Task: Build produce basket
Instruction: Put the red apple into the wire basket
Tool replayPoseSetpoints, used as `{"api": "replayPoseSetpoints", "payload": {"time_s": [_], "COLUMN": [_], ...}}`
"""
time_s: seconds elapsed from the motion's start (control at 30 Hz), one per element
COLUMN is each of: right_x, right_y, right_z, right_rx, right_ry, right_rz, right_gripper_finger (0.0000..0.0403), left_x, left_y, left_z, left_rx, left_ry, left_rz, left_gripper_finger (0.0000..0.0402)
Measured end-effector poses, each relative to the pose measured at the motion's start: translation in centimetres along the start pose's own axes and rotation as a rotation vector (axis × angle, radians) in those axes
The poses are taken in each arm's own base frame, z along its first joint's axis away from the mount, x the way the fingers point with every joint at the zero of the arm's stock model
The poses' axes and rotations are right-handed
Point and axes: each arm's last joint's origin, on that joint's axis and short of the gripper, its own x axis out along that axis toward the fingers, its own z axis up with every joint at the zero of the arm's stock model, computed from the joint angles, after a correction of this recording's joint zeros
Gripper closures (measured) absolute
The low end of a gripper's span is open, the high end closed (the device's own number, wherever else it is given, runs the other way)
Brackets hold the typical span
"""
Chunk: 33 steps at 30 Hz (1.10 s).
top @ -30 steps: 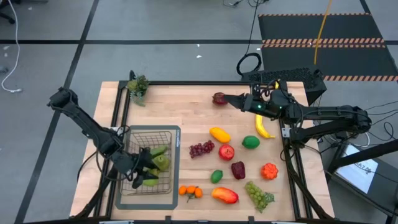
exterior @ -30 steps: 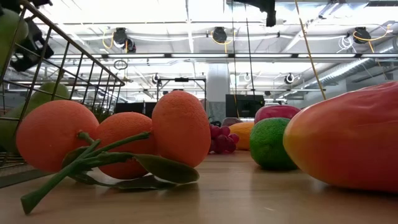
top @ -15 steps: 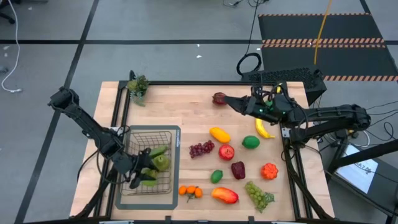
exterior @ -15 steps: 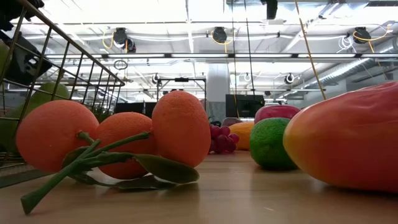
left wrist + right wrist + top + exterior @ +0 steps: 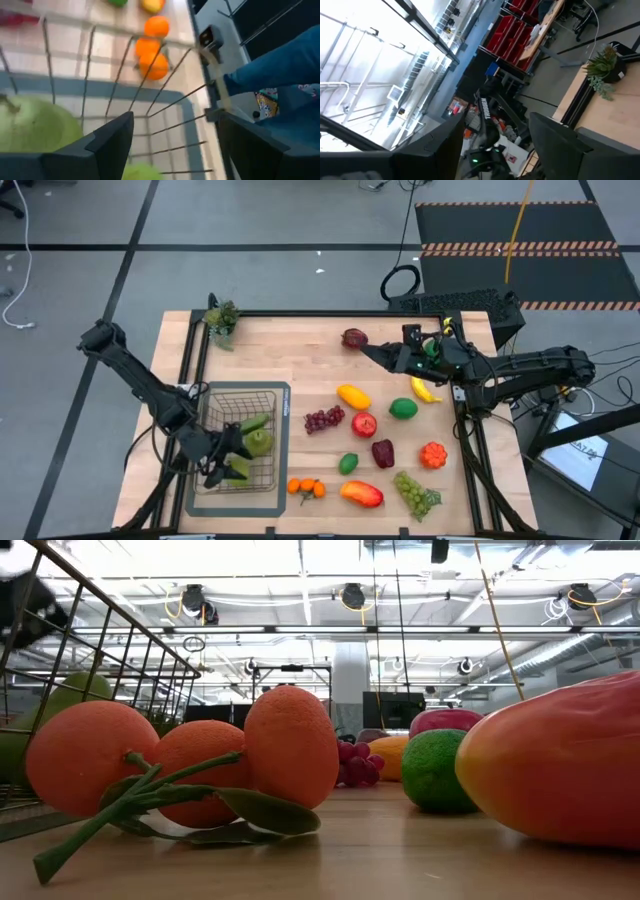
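The wire basket stands on a grey mat at the table's near left, with green pears lying in it. My left gripper hangs open inside the basket next to a pear, with only basket wires between its fingers. The rest of the produce lies on the wood to the right: oranges, a mango, grapes, a red apple, limes and a banana. My right gripper is open in the air just near of a dark red apple.
A small potted sprig stands at the far left corner. In the low view the oranges and the mango stand close to the near edge. A person's blue sleeve shows beyond the basket's near side.
My left gripper has let go of a green pear, which no longer shows at it in the low view, and has drawn back a little toward the table's near left corner. My right gripper has swung slightly toward the near edge, away from the dark red apple.
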Motion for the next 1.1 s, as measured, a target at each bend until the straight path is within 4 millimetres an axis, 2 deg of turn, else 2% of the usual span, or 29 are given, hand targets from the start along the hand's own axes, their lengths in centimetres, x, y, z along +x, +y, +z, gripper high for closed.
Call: {"api": "replayPoseSetpoints", "payload": {"time_s": [0.17,0.4,0.57,0.7,0.9,1.1], "right_x": [0.0,-0.1,-0.1,-0.2,-0.5,-1.1], "right_y": [-0.2,-1.0,-1.2,-1.4,-2.1,-2.6], "right_z": [-0.1,-0.7,-1.1,-1.4,-1.8,-2.7], "right_rx": [-0.025,-0.048,-0.049,-0.070,-0.119,-0.171], "right_ry": [0.014,0.107,0.196,0.279,0.460,0.733], "right_rz": [-0.023,-0.082,-0.066,-0.057,-0.041,0.039], "right_gripper_finger": [0.0183,0.0183,0.0183,0.0183,0.0184,0.0184], "left_x": [-1.4,-3.6,-4.6,-5.3,-6.3,-6.4], "left_y": [-1.2,-2.5,-2.1,-0.9,0.7,0.5], "left_z": [2.3,6.2,9.0,11.0,13.1,15.3], "left_rx": [0.017,-0.018,-0.069,-0.108,-0.197,-0.223], "left_ry": [0.030,-0.028,-0.142,-0.240,-0.333,-0.375], "left_rz": [0.052,0.085,0.144,0.218,0.274,0.285], "left_gripper_finger": [0.0106,0.0106,0.0106,0.0109,0.0152,0.0207]}}
